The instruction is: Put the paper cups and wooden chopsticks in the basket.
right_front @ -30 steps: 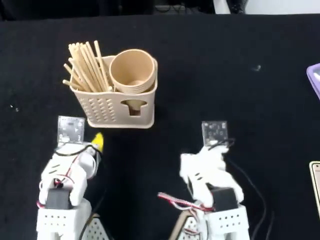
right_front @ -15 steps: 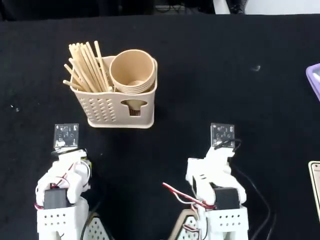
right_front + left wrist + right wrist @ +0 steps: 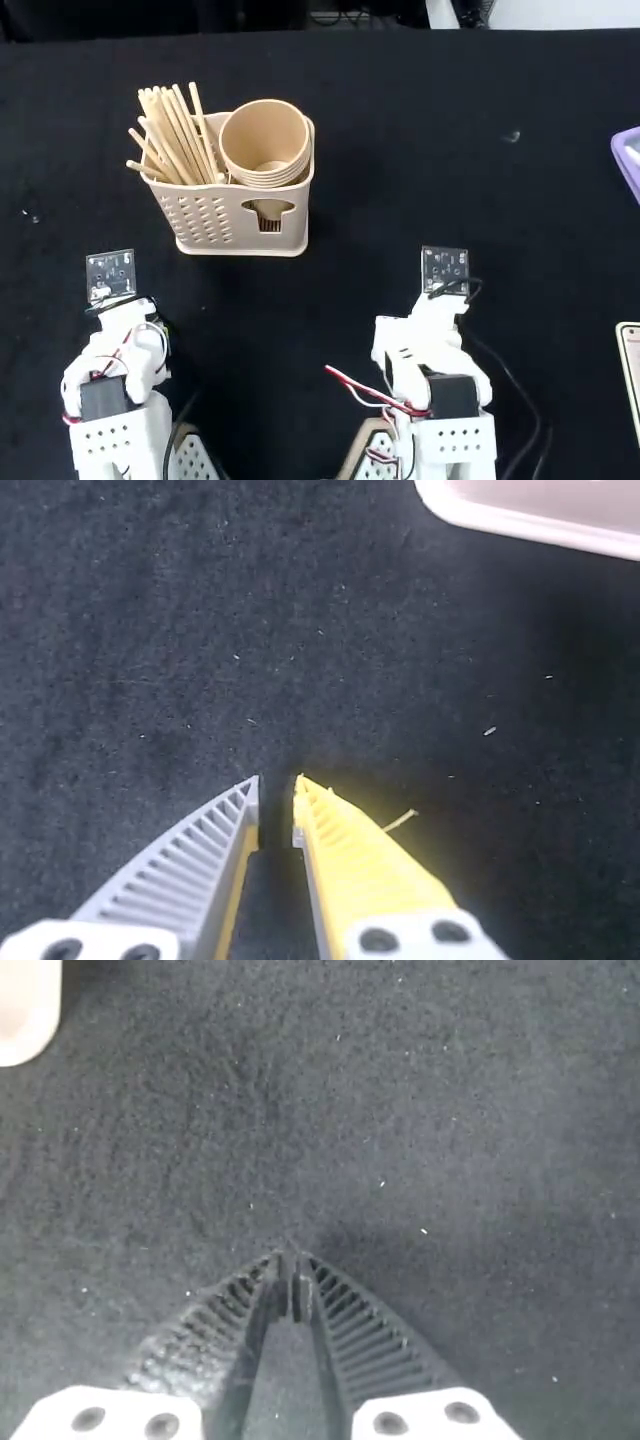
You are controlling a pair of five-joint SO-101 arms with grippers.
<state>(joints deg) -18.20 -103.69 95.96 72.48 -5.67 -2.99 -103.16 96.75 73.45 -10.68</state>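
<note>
High view — paper cups [image 3: 265, 140] and wooden chopsticks [image 3: 175, 130] stand in the basket [image 3: 230, 222] — left gripper [image 3: 276, 782] and right gripper [image 3: 290, 1256] each pinched closed.

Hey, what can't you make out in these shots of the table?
High view: how many paper cups are stacked; the basket wall hides their bodies.
High view: the lower ends of the chopsticks, hidden inside the basket.
High view: the purple object, cut off by the right edge.
Right wrist view: a pale corner, cut off by the edge.
</note>
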